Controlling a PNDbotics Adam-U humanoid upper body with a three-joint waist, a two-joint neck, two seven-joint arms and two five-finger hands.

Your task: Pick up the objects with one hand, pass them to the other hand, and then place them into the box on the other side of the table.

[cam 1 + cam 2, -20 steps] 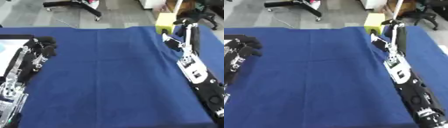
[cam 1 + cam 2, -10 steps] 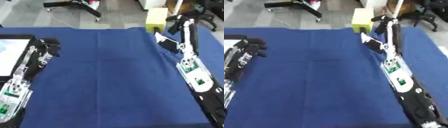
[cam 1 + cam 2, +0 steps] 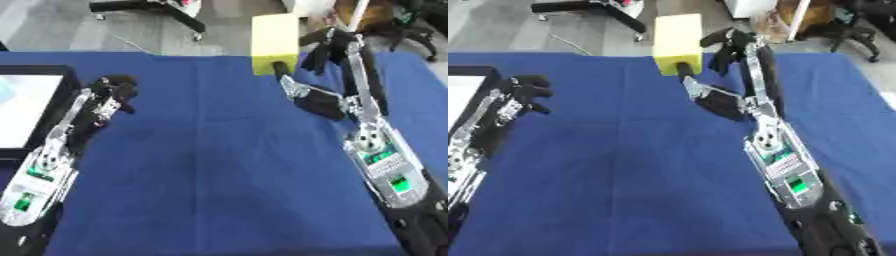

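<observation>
My right hand (image 3: 726, 46) has its fingers wrapped round the yellow block (image 3: 677, 37) above the desk's (image 3: 623, 165) far edge; handover to my curled, empty left hand (image 3: 114, 92) and boxing remain.

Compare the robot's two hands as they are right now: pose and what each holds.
The right hand is raised at the table's far edge, gripping the yellow block; the left hand holds nothing. The right hand reaches far forward; the left hand, fingers curled, sits beside the box. Both are black.
</observation>
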